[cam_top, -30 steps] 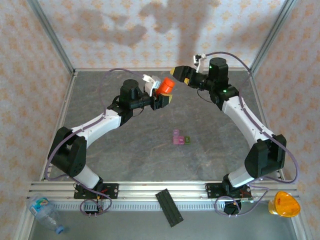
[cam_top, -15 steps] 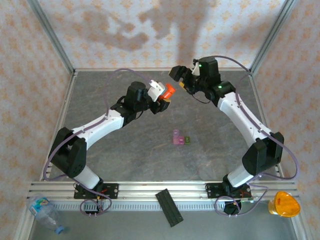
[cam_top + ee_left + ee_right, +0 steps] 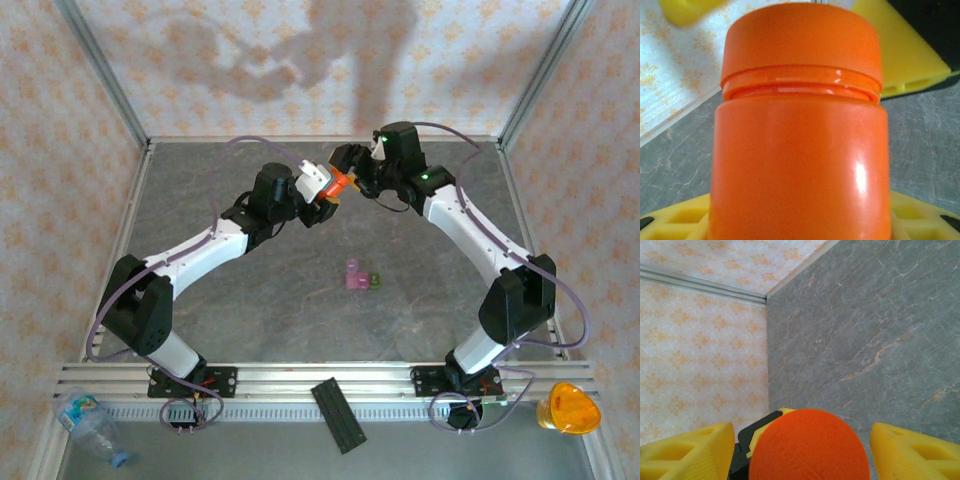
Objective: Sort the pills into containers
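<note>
— How do the arms sit?
— The left arm (image 3: pixel 200 250) stretches up and inward from its base. The right arm (image 3: pixel 470 235) bends in to face it, wrists almost nose to nose.
— And the jaws?
— Left jaws clamped on the bottle (image 3: pixel 800 150). Right jaws parted, one on each side of its cap (image 3: pixel 807 447).

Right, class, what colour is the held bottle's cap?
The cap is orange, like the bottle; clearest in the left wrist view.
</note>
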